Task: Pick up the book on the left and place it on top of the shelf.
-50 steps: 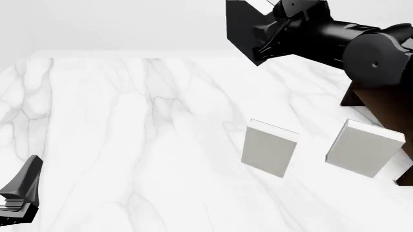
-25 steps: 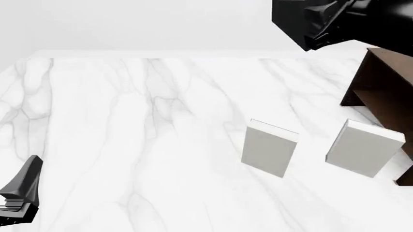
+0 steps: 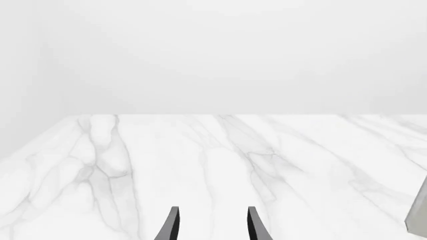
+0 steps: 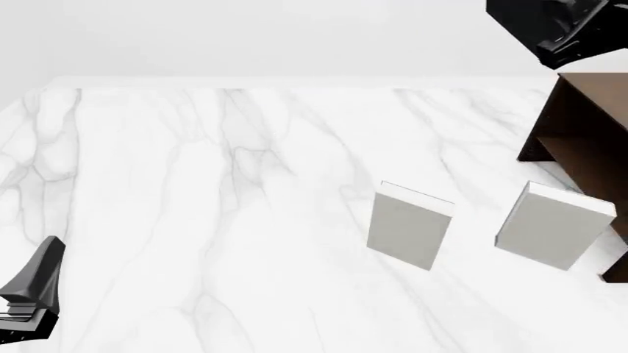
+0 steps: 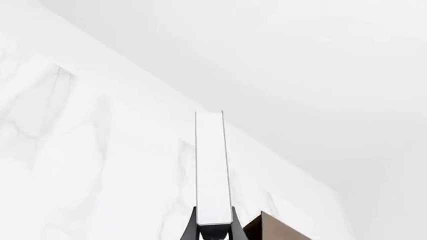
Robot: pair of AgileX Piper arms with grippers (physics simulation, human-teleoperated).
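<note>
While clamped between right jaws, the book (image 5: 213, 170) stands edge-on.

1. White marble surface (image 4: 196, 220) with grey veins.
2. Two pale grey-white books standing upright on it: one (image 4: 409, 224) right of centre, another (image 4: 552, 224) further right, just beside the dark brown shelf (image 4: 584, 143) at the right edge.

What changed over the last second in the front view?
The right gripper, shut on the black book, carried it rightward, now above the shelf. The two pale books and the left gripper stayed put.
</note>
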